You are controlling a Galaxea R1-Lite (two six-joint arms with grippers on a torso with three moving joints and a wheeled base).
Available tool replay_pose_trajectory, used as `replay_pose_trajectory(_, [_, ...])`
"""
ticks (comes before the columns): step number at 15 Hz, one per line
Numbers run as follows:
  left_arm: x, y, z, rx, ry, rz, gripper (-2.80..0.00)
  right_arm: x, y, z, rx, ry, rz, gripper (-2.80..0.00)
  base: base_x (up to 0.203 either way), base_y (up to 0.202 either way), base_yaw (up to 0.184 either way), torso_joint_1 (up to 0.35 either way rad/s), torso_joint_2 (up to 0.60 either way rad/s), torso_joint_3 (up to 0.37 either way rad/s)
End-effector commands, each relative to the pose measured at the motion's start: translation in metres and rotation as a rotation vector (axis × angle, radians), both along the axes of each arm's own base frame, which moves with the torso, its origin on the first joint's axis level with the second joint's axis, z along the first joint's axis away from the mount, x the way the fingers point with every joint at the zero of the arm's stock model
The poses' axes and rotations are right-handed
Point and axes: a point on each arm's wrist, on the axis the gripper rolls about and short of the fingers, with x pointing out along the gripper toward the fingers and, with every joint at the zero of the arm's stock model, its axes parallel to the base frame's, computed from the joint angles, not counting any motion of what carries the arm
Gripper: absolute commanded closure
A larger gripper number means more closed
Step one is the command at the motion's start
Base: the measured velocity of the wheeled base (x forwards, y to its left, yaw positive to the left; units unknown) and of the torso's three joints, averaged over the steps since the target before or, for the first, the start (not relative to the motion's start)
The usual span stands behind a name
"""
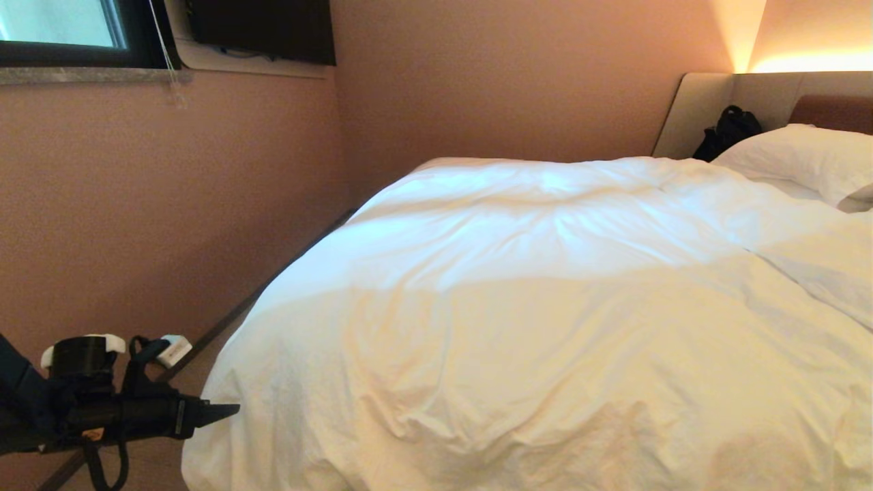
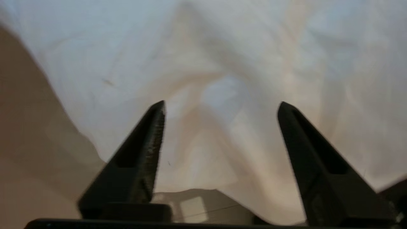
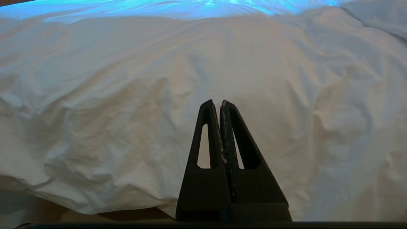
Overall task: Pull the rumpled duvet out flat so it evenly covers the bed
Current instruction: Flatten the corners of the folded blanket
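One duvet [image 1: 545,307] covers the bed; left jaws spread empty, right jaws closed empty.

The matte black left claw [image 1: 222,411] ends in tapered, wedge-shaped fingers [image 2: 144,143] with hollow slots. Its black wrist carries white caps, a looping black cable and a small orange mark. The black right claw [image 3: 220,103] matches (whitish scuffs along its inner edges).

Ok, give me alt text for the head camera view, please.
A puffy white duvet covers most of a bed and drapes over its near corner. The robot's left tool hovers beside that corner, by a pink wall; a pillow lies near the headboard.
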Motion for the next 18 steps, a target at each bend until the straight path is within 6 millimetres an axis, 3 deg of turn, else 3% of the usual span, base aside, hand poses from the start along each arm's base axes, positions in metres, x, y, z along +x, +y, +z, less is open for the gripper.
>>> replay_pose_trajectory(1, [-0.005,0.005,-0.007,0.021,-0.051,-0.097,-2.8,0.0,0.0,0.0,-0.001,0.001,0.001,0.0,0.0,0.0,0.0,0.0,0.0,0.0])
replay_pose_trajectory(18, [0.026,0.001,-0.023,0.043,-0.059,-0.14,-2.8,0.0,0.0,0.0,-0.001,0.001,0.001,0.0,0.0,0.0,0.0,0.0,0.0,0.0])
